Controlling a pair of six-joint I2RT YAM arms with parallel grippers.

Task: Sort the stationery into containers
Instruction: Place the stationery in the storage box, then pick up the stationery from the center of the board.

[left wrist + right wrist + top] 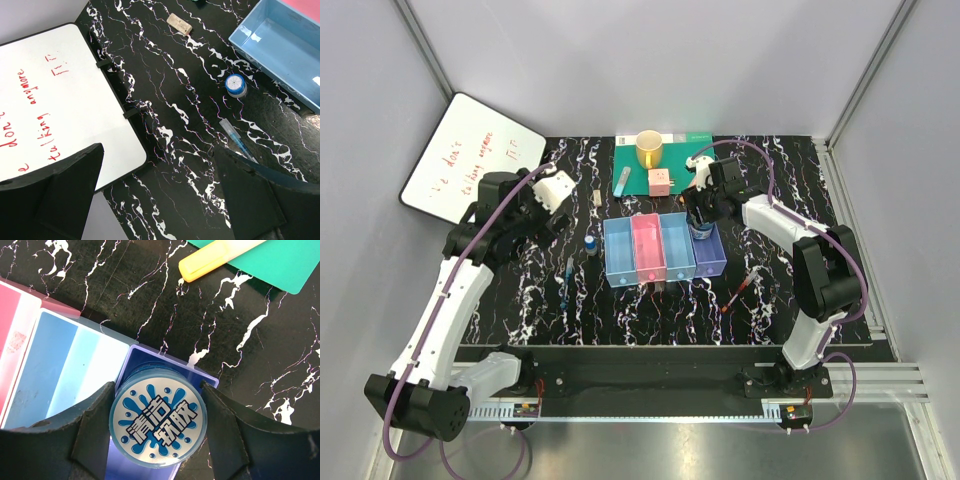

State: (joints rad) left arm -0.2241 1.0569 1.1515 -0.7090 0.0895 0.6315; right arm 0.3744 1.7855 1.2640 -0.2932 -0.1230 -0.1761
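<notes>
My right gripper (700,220) is shut on the round blue-white patterned tin (157,425), with a finger (92,435) pressed against each side. It holds the tin over the far end of the purple tray (150,356), the rightmost of the four joined trays (662,250). My left gripper (165,200) is open and empty above the bare table beside the whiteboard. The blue-capped bottle (235,85), thin blue pen (239,142) and beige eraser (179,24) lie ahead of it. The red pen (740,290) lies right of the trays. The teal marker (623,181) lies behind them. The orange marker (220,255) lies on the green mat's edge.
A whiteboard (470,160) leans at the far left. A green mat (675,170) at the back carries the yellow cup (649,150) and the pink cube (660,181). Enclosure walls stand around the black marbled table.
</notes>
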